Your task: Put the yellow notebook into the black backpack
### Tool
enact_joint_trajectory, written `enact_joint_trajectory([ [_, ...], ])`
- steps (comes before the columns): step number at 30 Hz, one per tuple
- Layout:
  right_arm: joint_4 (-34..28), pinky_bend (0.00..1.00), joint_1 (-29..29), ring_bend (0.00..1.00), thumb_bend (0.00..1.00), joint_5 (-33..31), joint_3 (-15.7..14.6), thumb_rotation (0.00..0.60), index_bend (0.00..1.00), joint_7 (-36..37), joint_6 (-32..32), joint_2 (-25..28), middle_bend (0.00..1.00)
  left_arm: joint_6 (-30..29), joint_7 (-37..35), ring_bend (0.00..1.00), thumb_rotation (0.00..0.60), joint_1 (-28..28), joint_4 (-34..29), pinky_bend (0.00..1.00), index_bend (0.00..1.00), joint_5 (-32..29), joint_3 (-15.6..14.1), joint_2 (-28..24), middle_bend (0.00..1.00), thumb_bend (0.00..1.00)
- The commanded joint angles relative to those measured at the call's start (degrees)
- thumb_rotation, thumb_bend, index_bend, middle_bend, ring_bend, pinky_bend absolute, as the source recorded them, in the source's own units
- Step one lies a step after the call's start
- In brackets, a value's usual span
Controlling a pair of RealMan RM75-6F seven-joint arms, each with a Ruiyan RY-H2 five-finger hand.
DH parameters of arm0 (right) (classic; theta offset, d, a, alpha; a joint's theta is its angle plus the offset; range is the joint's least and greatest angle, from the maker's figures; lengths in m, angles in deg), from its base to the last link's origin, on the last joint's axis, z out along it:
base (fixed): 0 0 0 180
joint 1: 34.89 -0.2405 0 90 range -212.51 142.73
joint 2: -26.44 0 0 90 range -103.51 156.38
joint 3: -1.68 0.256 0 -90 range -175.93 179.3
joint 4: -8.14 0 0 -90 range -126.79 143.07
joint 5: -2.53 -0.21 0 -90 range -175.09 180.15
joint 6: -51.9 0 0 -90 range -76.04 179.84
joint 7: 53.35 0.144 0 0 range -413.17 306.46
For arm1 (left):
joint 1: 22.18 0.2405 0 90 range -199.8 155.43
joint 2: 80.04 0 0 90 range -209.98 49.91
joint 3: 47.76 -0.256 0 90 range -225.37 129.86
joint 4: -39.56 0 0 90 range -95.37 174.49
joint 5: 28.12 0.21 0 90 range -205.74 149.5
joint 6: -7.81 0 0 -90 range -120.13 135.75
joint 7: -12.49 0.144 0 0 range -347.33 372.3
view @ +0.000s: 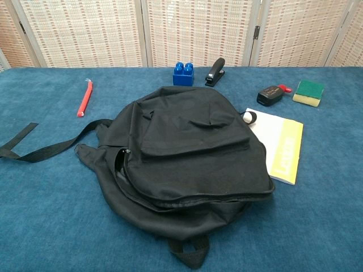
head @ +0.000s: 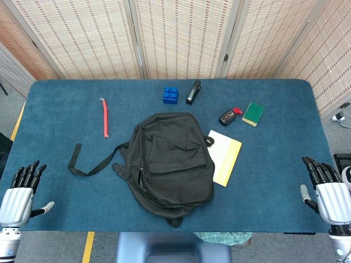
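Observation:
The black backpack (head: 169,163) lies flat in the middle of the blue table, its zipper partly open at the left side; the chest view shows it as backpack (view: 187,158). The yellow notebook (head: 226,156) lies flat against the bag's right side, partly tucked under it, also seen as notebook (view: 281,147). My left hand (head: 21,194) hovers at the near left table edge, fingers spread and holding nothing. At the near right edge my right hand (head: 328,193) is likewise spread and holds nothing. Neither hand shows in the chest view.
A loose black strap (head: 90,164) trails left from the bag. Along the far side lie a red pen (head: 105,118), a blue brick (head: 171,95), a black stapler (head: 193,91), a small black-and-red device (head: 229,116) and a green sponge (head: 253,113).

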Motion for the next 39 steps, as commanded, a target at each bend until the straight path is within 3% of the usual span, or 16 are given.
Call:
enact_joint_trajectory([
  [1,-0.19,0.19,-0.35,0.20,0.51,-0.01,-0.17,0.600,0.05,0.23,1.45,0.23,0.15,0.36,0.19,0.06,0.600,-0.10,0.12,0.00,0.00,-0.23,-0.04,0.14,0.03,0.11],
  [18,0.48,0.14,-4.86,0.14,0.51,0.65,-0.06,0.600,0.00,-0.52,11.59,-0.58,0.09,1.21,0.70,0.06,0.600,-0.19,-0.16,0.00,0.00,-0.55,-0.29,0.41,0.03,0.11],
  [26,8.71,0.08,-11.92,0.09,0.51,-0.33,1.40,0.600,0.00,-1.51,22.44,-8.91,0.07,0.80,0.59,0.06,0.600,0.32,-0.79,0.00,0.00,-0.49,-0.65,-0.09,0.03,0.11],
  [31,14.24,0.04,-15.77,0.06,0.32,-0.79,2.29,0.600,0.00,-1.91,27.17,-14.25,0.04,0.65,-0.35,0.06,0.600,0.70,-0.99,0.00,0.00,-0.55,-0.88,-0.64,0.03,0.11],
  [39,24.50,0.04,-20.18,0.06,0.31,-0.28,2.64,0.600,0.00,-0.59,30.66,-22.61,0.04,0.58,-0.16,0.06,0.600,1.03,-1.14,0.00,0.00,-0.61,-1.10,-0.70,0.03,0.11],
])
